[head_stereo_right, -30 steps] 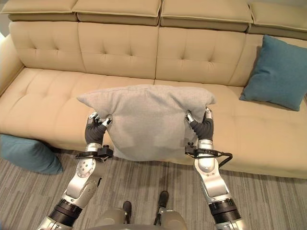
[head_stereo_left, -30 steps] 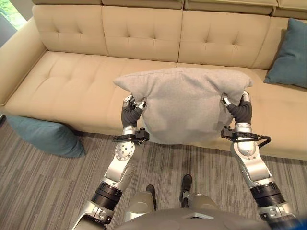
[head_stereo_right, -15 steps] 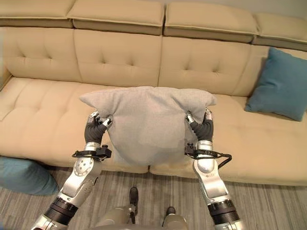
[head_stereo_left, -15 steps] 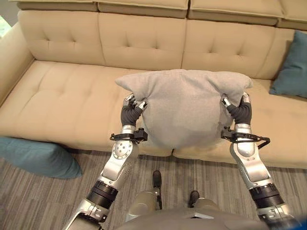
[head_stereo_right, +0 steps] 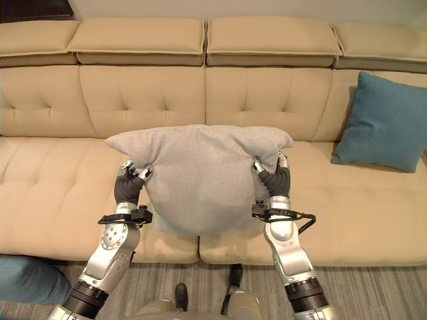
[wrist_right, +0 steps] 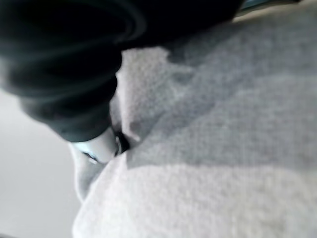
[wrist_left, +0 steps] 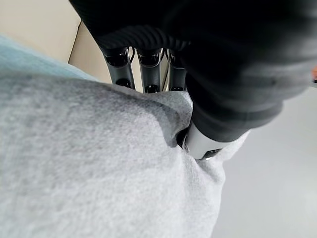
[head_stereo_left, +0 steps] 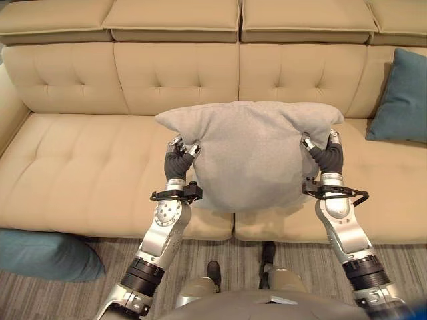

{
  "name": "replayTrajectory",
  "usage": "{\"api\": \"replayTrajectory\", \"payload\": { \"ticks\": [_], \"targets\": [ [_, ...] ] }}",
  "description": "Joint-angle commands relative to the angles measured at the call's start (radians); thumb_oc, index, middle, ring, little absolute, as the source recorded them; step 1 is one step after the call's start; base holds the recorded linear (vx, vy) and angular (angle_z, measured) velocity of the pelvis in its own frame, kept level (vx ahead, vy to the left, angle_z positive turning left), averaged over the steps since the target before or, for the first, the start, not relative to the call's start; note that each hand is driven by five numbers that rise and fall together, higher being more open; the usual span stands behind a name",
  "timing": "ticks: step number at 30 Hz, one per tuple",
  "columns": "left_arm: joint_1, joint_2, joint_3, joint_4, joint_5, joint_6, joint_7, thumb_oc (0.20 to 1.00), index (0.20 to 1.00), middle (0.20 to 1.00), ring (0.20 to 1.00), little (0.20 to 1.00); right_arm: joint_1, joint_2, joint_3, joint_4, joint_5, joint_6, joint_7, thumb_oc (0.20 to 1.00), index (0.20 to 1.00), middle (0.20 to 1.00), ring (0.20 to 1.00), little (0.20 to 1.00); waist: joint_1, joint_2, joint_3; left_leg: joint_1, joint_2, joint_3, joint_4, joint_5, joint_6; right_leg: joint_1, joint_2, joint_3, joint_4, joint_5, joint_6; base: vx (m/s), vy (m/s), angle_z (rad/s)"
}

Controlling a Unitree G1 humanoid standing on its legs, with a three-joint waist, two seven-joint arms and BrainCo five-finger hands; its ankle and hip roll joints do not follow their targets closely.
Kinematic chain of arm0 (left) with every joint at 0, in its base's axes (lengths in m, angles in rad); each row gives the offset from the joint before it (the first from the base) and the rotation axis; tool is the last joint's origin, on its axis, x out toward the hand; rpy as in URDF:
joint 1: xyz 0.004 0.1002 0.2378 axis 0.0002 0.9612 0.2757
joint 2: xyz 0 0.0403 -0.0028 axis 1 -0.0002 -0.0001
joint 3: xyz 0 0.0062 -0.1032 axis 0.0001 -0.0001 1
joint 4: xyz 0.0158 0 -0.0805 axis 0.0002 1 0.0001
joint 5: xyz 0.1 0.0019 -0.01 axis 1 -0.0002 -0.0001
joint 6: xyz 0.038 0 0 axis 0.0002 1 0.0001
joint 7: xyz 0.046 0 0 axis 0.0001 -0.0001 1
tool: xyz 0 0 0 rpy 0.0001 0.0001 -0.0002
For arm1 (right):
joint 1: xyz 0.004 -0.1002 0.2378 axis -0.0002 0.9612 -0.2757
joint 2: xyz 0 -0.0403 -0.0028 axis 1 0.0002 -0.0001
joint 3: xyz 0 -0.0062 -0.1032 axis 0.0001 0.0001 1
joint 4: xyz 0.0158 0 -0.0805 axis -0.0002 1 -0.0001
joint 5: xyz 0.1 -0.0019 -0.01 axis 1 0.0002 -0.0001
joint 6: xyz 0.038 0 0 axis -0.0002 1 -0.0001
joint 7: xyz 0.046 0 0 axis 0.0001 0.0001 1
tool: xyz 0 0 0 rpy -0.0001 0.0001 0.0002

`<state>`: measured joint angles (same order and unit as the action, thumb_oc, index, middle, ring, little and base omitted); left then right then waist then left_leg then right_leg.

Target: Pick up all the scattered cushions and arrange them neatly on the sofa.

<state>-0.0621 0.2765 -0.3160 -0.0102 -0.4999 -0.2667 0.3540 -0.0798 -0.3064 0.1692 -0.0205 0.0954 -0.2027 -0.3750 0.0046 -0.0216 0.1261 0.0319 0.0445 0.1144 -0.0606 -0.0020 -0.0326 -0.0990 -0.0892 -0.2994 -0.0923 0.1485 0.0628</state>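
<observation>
I hold a grey cushion (head_stereo_left: 250, 157) up in front of the beige sofa (head_stereo_left: 80, 153), over the middle of its seat. My left hand (head_stereo_left: 179, 155) pinches the cushion's left upper corner and my right hand (head_stereo_left: 321, 152) pinches its right upper corner. The fabric (wrist_left: 99, 163) bunches round my left hand's fingers (wrist_left: 143, 67), and the same cloth (wrist_right: 213, 139) folds against my right hand. A teal cushion (head_stereo_right: 385, 121) leans upright against the sofa's back at the right end. Another teal cushion (head_stereo_left: 43, 255) lies on the floor by the sofa's left front.
Grey striped carpet (head_stereo_left: 107, 253) runs along the sofa's front. The left half of the sofa seat (head_stereo_right: 53, 187) is bare.
The camera has moved closer and tilted up, so more of the sofa's back shows. The grey cushion stays held in both hands at about the same height.
</observation>
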Motion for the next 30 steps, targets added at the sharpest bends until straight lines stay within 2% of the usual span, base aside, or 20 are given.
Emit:
{"api": "replayTrajectory", "payload": {
  "ticks": [1, 4, 5, 6, 8, 10, 11, 18, 25, 30],
  "targets": [
    [-0.112, -0.007, -0.069, -0.111, 0.009, -0.077, -0.077, 0.2, 0.2, 0.2, 0.2, 0.2, -0.083, 0.033, 0.02, -0.119, -0.003, -0.112, 0.032, 0.2, 0.2, 0.2, 0.2, 0.2, -0.006, -0.04, -0.046, -0.051, -0.032, -0.035, 0.176, -0.148, -0.012, 0.045, -0.02, 0.008, 0.074, -0.136, 0.069, 0.05, -0.142, 0.49],
    [-0.126, -0.021, -0.073, -0.101, -0.008, -0.08, -0.078, 0.2, 0.2, 0.2, 0.2, 0.2, -0.086, 0.012, 0.009, -0.111, 0.007, -0.113, 0.022, 0.2, 0.2, 0.2, 0.2, 0.2, -0.005, -0.052, -0.029, -0.146, -0.013, -0.041, 0.301, -0.143, -0.039, 0.08, -0.026, -0.012, 0.046, -0.154, 0.052, 0.02, -0.082, 0.44],
    [-0.128, -0.02, -0.073, -0.098, -0.007, -0.074, -0.08, 0.2, 0.2, 0.2, 0.2, 0.2, -0.088, 0.009, 0.007, -0.109, 0.012, -0.111, 0.02, 0.2, 0.2, 0.2, 0.2, 0.2, -0.006, -0.054, -0.025, -0.17, 0.008, -0.036, 0.287, -0.124, -0.04, 0.087, -0.027, -0.021, 0.039, -0.157, 0.052, 0.03, -0.013, 0.32],
    [-0.129, -0.02, -0.073, -0.098, -0.007, -0.074, -0.08, 0.2, 0.2, 0.2, 0.2, 0.2, -0.088, 0.009, 0.007, -0.109, 0.012, -0.111, 0.02, 0.2, 0.2, 0.2, 0.2, 0.2, -0.007, -0.055, -0.026, -0.171, 0.008, -0.037, 0.286, -0.123, -0.04, 0.086, -0.027, -0.021, 0.039, -0.156, 0.051, 0.05, 0.025, 0.29],
    [-0.14, -0.019, -0.075, -0.096, 0.001, -0.068, -0.073, 0.2, 0.2, 0.2, 0.2, 0.2, -0.088, 0.009, 0.008, -0.106, 0.013, -0.116, 0.013, 0.2, 0.2, 0.2, 0.2, 0.2, -0.004, -0.058, -0.025, -0.196, 0.035, -0.048, 0.218, -0.072, -0.046, 0.097, -0.022, -0.016, 0.033, -0.161, 0.059, 0.08, 0.048, 0.23],
    [-0.144, -0.019, -0.074, -0.097, 0.006, -0.064, -0.065, 0.2, 0.2, 0.2, 0.2, 0.2, -0.087, 0.012, 0.005, -0.1, 0.018, -0.117, 0.003, 0.2, 0.2, 0.2, 0.2, 0.2, 0.002, -0.054, -0.019, -0.219, 0.047, -0.067, 0.185, -0.033, -0.055, 0.104, -0.016, -0.007, 0.039, -0.177, 0.057, 0.1, 0.096, -0.05],
    [-0.135, -0.019, -0.075, -0.1, 0.002, -0.067, -0.068, 0.2, 0.2, 0.2, 0.2, 0.2, -0.083, 0.012, 0.006, -0.098, 0.02, -0.118, 0.007, 0.2, 0.2, 0.2, 0.2, 0.2, 0.003, -0.043, -0.028, -0.2, 0.05, -0.085, 0.148, -0.028, -0.057, 0.111, -0.009, 0.0, 0.047, -0.189, 0.057, 0.1, 0.1, -0.23],
    [-0.098, 0.009, -0.072, -0.107, 0.03, -0.056, -0.067, 0.2, 0.2, 0.2, 0.2, 0.2, -0.071, 0.033, 0.013, -0.101, 0.013, -0.103, 0.022, 0.2, 0.2, 0.2, 0.2, 0.2, 0.008, -0.032, -0.07, -0.083, 0.019, -0.047, 0.061, -0.04, -0.034, 0.142, -0.038, 0.036, 0.068, -0.189, 0.075, 0.16, 0.174, -0.31],
    [-0.108, 0.03, -0.041, -0.108, 0.068, -0.063, -0.047, 0.2, 0.2, 0.2, 0.2, 0.2, -0.124, 0.047, 0.036, -0.076, 0.001, -0.1, 0.028, 0.2, 0.2, 0.2, 0.2, 0.2, 0.03, -0.032, -0.077, -0.056, 0.001, -0.007, 0.025, -0.051, -0.01, 0.126, -0.06, 0.059, 0.064, -0.165, 0.101, 0.07, 0.101, 0.01],
    [-0.186, 0.022, -0.044, -0.043, 0.112, -0.066, 0.008, 0.2, 0.2, 0.2, 0.2, 0.2, -0.235, 0.055, 0.075, -0.017, -0.026, -0.1, -0.015, 0.2, 0.2, 0.2, 0.2, 0.2, 0.046, -0.027, -0.083, -0.058, 0.003, 0.003, -0.021, -0.034, -0.011, 0.108, -0.06, 0.064, 0.009, -0.131, 0.113, 0.06, 0.027, -0.13]
  ]
}}
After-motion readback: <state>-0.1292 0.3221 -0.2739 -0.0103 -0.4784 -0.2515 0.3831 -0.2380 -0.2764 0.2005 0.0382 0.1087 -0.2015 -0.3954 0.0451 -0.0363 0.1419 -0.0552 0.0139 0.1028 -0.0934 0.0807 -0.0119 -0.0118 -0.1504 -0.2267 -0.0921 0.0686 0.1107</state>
